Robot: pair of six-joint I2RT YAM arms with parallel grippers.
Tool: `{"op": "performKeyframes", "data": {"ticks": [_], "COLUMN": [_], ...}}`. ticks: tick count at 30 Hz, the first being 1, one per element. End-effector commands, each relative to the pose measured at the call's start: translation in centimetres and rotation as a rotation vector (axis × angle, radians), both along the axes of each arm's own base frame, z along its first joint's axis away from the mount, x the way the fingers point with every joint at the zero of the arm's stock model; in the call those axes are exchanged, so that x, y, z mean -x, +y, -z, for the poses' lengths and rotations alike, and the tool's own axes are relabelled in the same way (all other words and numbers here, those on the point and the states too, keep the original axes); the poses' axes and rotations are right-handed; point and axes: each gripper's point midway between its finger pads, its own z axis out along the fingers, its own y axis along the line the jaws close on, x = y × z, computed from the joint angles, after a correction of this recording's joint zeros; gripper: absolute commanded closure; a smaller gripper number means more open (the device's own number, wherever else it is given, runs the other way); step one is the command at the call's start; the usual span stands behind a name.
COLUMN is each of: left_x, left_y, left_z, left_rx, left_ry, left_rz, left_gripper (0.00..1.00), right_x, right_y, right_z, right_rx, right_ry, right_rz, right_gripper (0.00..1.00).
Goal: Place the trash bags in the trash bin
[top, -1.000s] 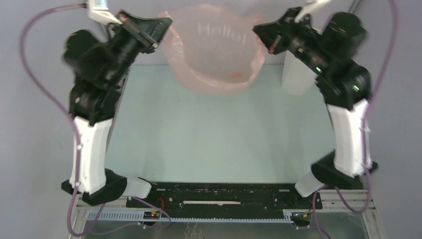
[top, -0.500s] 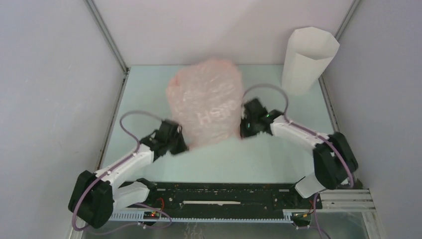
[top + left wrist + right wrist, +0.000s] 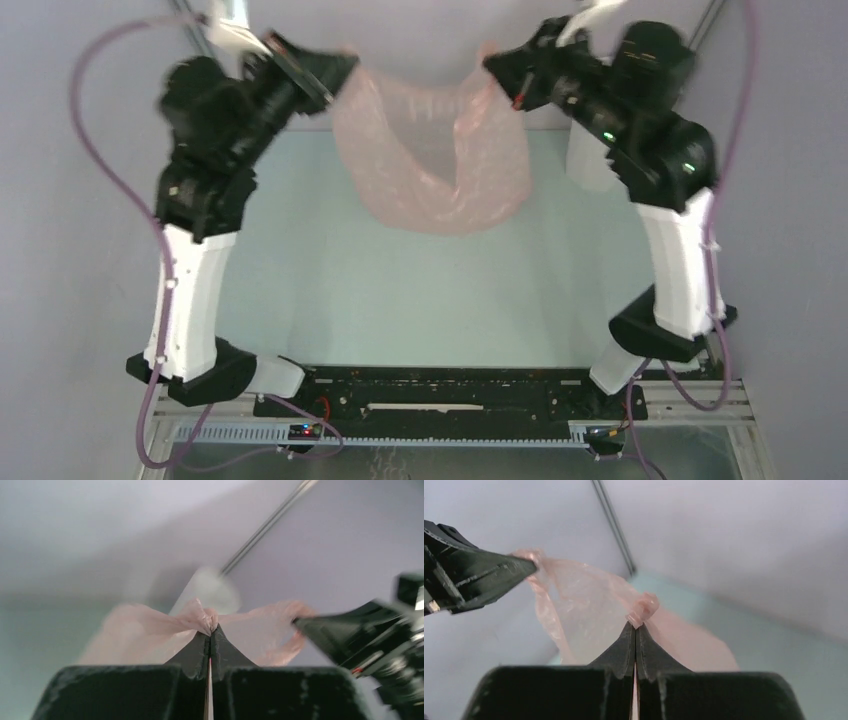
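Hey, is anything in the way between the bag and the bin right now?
Nothing visible stands between them. The bag hangs in the air, pinched by the left gripper and right gripper. The bin stands right of it, at the back; only the right arm reaches over it.

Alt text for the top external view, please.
The left pincer and right pincer, both shut and raised, hold a pink bag hanging open between them above the table. The white bin stands far right, mostly hidden behind the right arm.
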Motion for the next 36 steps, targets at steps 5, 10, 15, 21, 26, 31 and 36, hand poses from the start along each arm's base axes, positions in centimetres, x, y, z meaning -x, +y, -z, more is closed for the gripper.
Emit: {"op": "performKeyframes", "data": {"ticks": [5,10,15,21,26,31,36], "left_x": [4.9,4.4,10.7,7.1,6.1,10.5,6.7], "left_y": [3.9,3.6,1.7,1.3,0.8,2.2,4.8], "left_z": [-2.9,30.4,41.6,26.6,2.3,-10.1,4.7], "left_rx": [-0.080,-0.307,-0.225,-0.094,0.017,0.132,-0.007], "left_ry": [-0.231,0.603,0.810,0.459,0.014,-0.280,-0.014], "left_rz": [-0.148,-0.113,0.008,-0.005,0.045,0.073,-0.160], "left_gripper": [1.00,1.00,1.00,1.00,1.00,1.00,1.00], "right_x": [6.9,3.1,10.3,7.9,5.8,9.1,6.0], "right_y": [-5.1,-4.7,-3.2,-1.6,-2.5,-4.8,-5.8], "right_z": [-2.4,27.6,41.2,29.2,10.1,-3.4,7.3], "right_rx": [-0.103,0.255,0.441,0.297,0.124,-0.089,-0.034], "right_ry": [-0.335,0.413,0.783,0.511,0.204,-0.102,-0.011], "right_rz": [0.041,0.102,-0.063,-0.073,-0.025,-0.021,0.111], "right_gripper": [1.00,1.00,1.00,1.00,1.00,1.00,1.00]}}
